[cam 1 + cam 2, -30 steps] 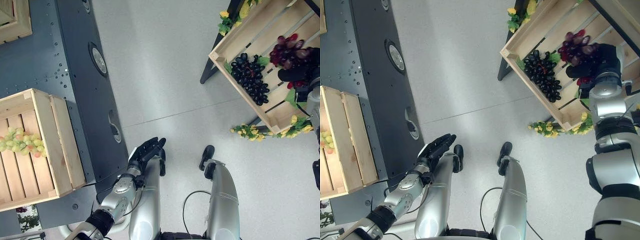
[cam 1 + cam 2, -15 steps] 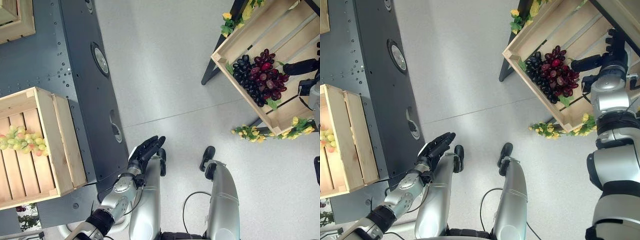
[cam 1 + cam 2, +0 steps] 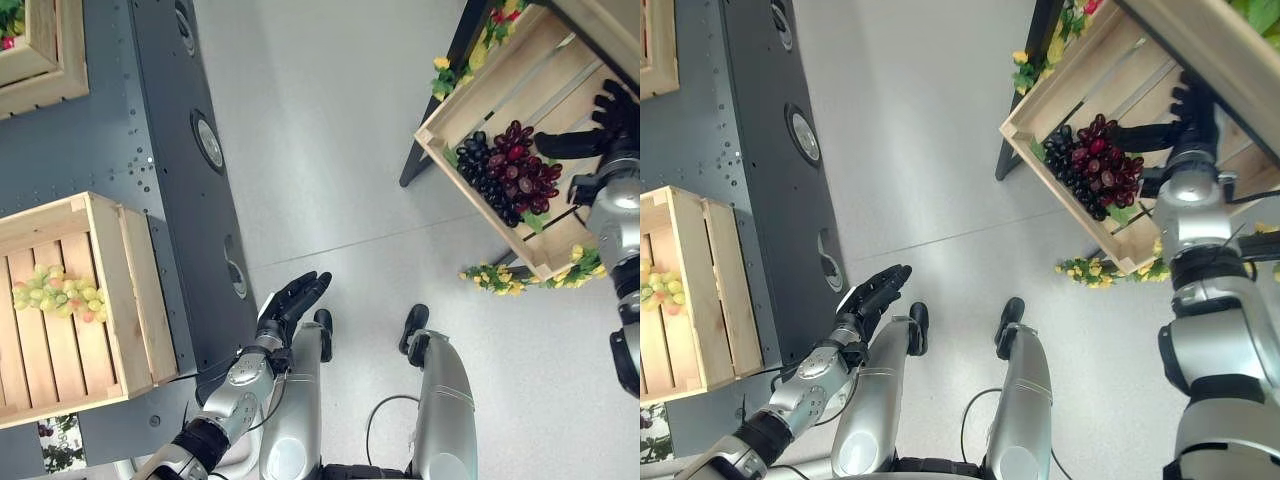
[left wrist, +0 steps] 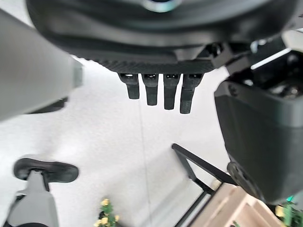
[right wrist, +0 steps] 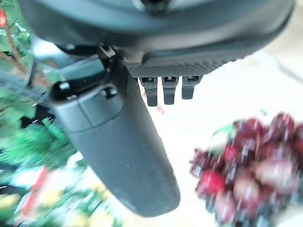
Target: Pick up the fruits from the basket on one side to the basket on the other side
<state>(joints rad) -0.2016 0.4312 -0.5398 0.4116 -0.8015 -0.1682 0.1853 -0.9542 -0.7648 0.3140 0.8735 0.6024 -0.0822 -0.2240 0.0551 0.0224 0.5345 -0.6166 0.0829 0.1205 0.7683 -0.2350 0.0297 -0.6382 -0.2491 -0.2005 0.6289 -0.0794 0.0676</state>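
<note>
The right hand [image 3: 1188, 120] is hovering with fingers [image 5: 164, 90] spread apart and holding nothing, just beside the red grapes [image 3: 520, 165] lying on black grapes [image 3: 478, 160] in the right crate [image 3: 470, 85], while the left hand [image 3: 292, 298] is hanging straight-fingered.

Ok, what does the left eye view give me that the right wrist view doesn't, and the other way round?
Left eye view alone: the crate on the robot's left with green grapes in it, the black grapes under the red bunch in the right-hand crate, yellow flowers at that crate's lower edge, and the left hand, open and idle low down. Right wrist view alone: green foliage past the thumb, and the fingers from close up, held straight. Both: the right hand, open beside the red grapes, not holding them.
</note>
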